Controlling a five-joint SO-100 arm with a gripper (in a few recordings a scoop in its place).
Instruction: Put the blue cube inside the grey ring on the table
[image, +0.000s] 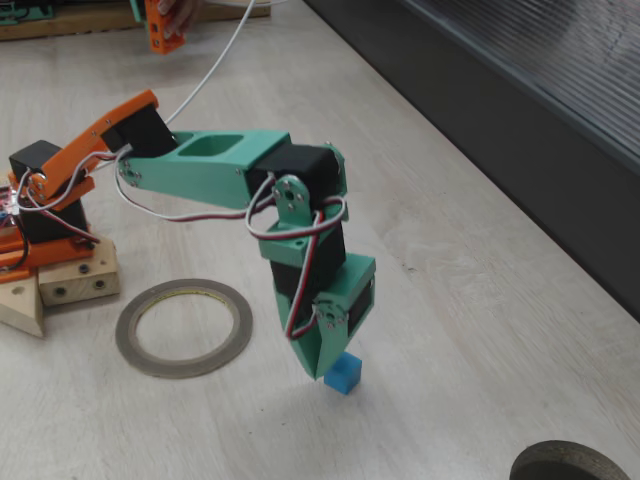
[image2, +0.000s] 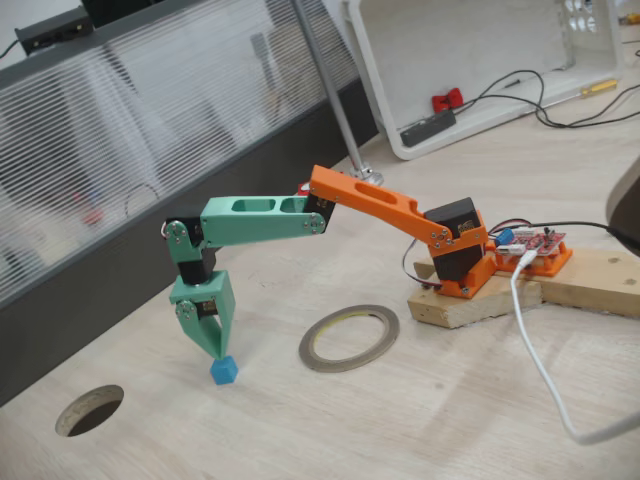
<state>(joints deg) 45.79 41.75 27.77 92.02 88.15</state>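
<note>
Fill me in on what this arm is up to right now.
The green and orange arm is reaching down with its pincer right at the blue cube, which sits on the table. The pincer is closed, with the cube outside its fingers. The grey ring lies flat and empty beside it, between the cube and the arm's base, so the cube is not yet inside the ring.
</note>
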